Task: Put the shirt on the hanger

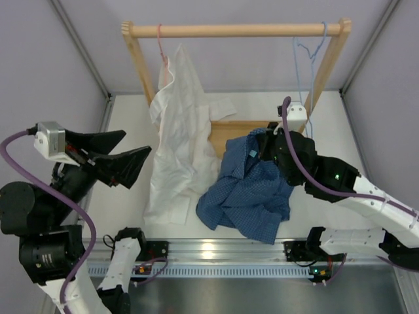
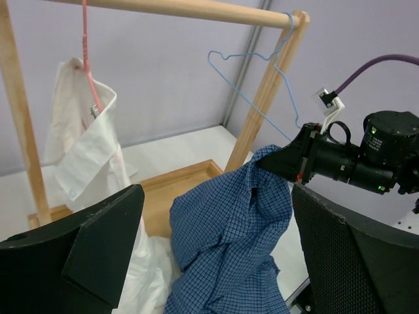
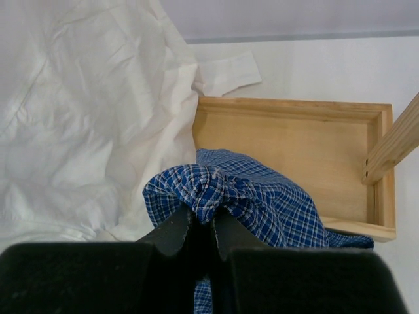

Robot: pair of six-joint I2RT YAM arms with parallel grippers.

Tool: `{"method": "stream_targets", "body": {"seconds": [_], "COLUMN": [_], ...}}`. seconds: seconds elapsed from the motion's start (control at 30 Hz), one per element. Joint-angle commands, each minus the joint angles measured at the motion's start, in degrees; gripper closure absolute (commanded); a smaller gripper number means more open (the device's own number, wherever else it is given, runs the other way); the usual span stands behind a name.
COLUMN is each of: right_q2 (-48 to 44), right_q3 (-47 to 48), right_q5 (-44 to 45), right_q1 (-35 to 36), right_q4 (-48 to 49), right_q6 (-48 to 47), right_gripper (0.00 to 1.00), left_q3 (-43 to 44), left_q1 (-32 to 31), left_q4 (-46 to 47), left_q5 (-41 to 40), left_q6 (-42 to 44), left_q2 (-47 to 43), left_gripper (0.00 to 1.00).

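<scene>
The dark blue checked shirt [image 1: 245, 193] hangs bunched from my right gripper [image 1: 267, 139], which is shut on a fold of its cloth [image 3: 216, 190] above the table; its lower part lies on the table. It also shows in the left wrist view [image 2: 229, 242]. The light-blue wire hanger [image 1: 308, 55] hangs by its hook from the right end of the wooden rail, also seen in the left wrist view [image 2: 252, 85]. My left gripper [image 1: 127, 154] is open and empty, held up at the left, away from the shirt.
A wooden rack [image 1: 236, 29] with a tray base [image 1: 232, 131] stands at the back. A white shirt [image 1: 177, 144] hangs on a pink hanger [image 1: 161, 46] at the rail's left end and drapes onto the table. Grey walls close both sides.
</scene>
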Motion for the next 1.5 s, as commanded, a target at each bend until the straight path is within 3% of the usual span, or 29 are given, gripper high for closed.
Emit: {"method": "stream_targets", "body": {"seconds": [0.0, 0.17, 0.23, 0.3, 0.33, 0.37, 0.43, 0.63, 0.67, 0.77, 0.8, 0.87, 0.9, 1.07, 1.23, 1.37, 1.4, 1.47], "right_q2": [-3.3, -4.5, -4.7, -4.6, -4.5, -4.6, -5.1, -8.3, -8.7, -8.9, -8.9, -9.0, -8.8, -8.7, -10.2, -11.5, -11.8, -12.6], "right_q3": [-0.7, -1.0, -1.1, -1.4, -1.6, -1.6, -1.7, -3.0, -3.2, -3.9, -4.4, -4.7, -4.8, -4.4, -3.9, -4.2, -4.2, -3.8], "right_q5": [-0.5, -0.8, -1.1, -1.5, -1.6, -2.1, -2.6, -2.8, -2.6, -2.8, -3.2, -6.0, -8.4, -12.8, -19.6, -24.2, -24.6, -24.2], "right_q1": [-1.5, -4.3, -5.4, -6.1, -7.0, -7.5, -8.2, -9.0, -9.2, -10.4, -11.4, -12.4, -13.0, -13.3, -13.4, -13.4, -13.4, -13.4], "right_q4": [0.9, 1.0, 1.0, 0.9, 0.8, 0.5, -0.6, -2.1, -2.2, -2.4, -2.4, -2.3, -2.4, -3.5, -3.4, -3.1, -3.0, -3.0], "right_q6": [0.4, 0.1, 0.3, 0.4, 0.3, 0.3, 0.5, -0.6, -1.1, -1.8, -2.0, -2.6, -3.1, -3.5, -2.8, -2.4, -2.3, -2.7], "right_gripper": [1.0, 1.0, 1.0, 1.0, 1.0, 1.0, 1.0, 1.0, 1.0, 1.0, 1.0, 1.0, 1.0, 1.0, 0.99, 0.99, 0.99, 0.99], "left_q3": [1.7, 13.3, 19.5, 21.4, 22.9, 24.3, 21.1, 5.2, 2.2, -11.0, -14.7, -25.4, -30.6, -37.3, -36.9, -36.4, -35.9, -33.9], "left_q1": [1.2, -4.9, -13.3, -28.1, -33.9, -47.5, -57.0, -66.9, -71.4, -82.3, -84.9, -90.5, -92.2, -92.2, -87.4, -85.1, -84.3, -82.8], "left_q4": [5.9, 6.7, 6.5, 5.8, 3.1, 0.4, -0.5, 9.4, 11.1, 21.0, 28.7, 37.8, 45.3, 56.2, 56.3, 58.8, 57.5, 55.7], "left_q5": [5.6, 3.7, -2.1, -10.0, -23.7, -32.8, -52.2, -61.5, -64.4, -72.4, -79.6, -85.0, -87.8, -91.7, -91.0, -95.7, -95.5, -97.5], "left_q6": [-5.4, -6.2, -5.0, -0.8, 2.3, 8.6, 10.8, 10.2, 10.4, 11.2, 12.9, 15.8, 17.7, 19.2, 15.8, 15.5, 14.9, 13.4], "left_q2": [8.9, 23.4, 29.3, 34.2, 36.3, 38.1, 38.7, 33.2, 32.9, 31.8, 31.5, 30.5, 30.7, 34.1, 42.4, 47.1, 47.9, 49.7], "left_gripper": [0.02, 0.07, 0.06, 0.04, 0.02, 0.02, 0.02, 0.02, 0.02, 0.02, 0.02, 0.02, 0.02, 0.02, 0.06, 0.13, 0.18, 0.44]}}
